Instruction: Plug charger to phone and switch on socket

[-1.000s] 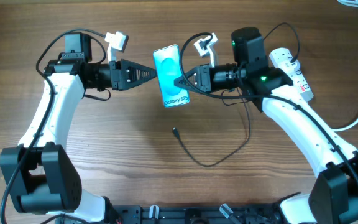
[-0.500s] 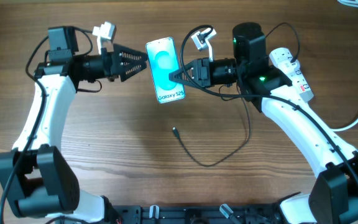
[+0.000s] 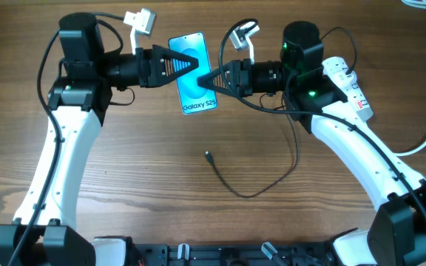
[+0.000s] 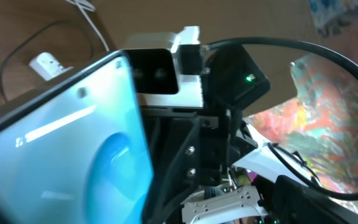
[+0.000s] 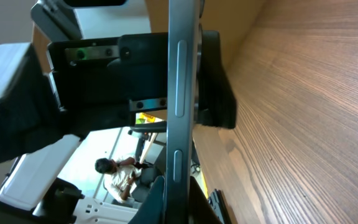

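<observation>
Right gripper (image 3: 205, 78) pinches the phone (image 3: 189, 94) by its edge, left gripper (image 3: 187, 65) spread wide around its other side, charger (image 3: 251, 192) lying loose on table (image 3: 146, 185).

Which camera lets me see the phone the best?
The overhead view. There the phone shows most of its blue screen, with the words Galaxy S25. The left wrist view is too close: only a blurry part of the screen. The right wrist view sees just its thin side edge.
</observation>
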You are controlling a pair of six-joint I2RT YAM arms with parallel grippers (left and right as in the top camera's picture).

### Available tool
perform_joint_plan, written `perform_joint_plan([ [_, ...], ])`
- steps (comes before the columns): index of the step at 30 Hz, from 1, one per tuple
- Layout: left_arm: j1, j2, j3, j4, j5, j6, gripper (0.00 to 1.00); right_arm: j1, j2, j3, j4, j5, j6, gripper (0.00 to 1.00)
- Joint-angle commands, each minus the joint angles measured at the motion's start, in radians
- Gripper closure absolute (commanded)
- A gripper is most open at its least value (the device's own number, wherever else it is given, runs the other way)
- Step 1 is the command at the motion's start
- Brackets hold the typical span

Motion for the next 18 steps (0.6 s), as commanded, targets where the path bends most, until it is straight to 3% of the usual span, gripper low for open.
perform_joint_plan([
  [1,-0.012,-0.009,0.005,0.085,0.056,-0.091,0.0,0.0,-0.028,0.026,0.014,-0.03,0.014,0.96],
  [3,-0.012,-0.009,0.005,0.134,0.056,-0.138,0.03,0.0,-0.028,0.026,0.02,-0.03,0.013,0.96],
  [5,-0.013,-0.009,0.005,0.18,0.055,-0.191,0.31,0.0,-0.028,0.026,0.02,-0.03,0.013,0.96],
  [6,-0.013,-0.009,0.005,0.198,0.055,-0.211,0.36,0.0,-0.028,0.026,0.02,-0.03,0.013,0.96],
  [10,-0.02,-0.009,0.005,0.26,0.052,-0.272,0.39,0.0,-0.028,0.026,0.027,-0.03,0.013,0.96],
  [18,-0.054,-0.009,0.005,0.386,0.052,-0.38,0.64,0.029,-0.028,0.026,0.061,-0.029,0.017,0.96],
])
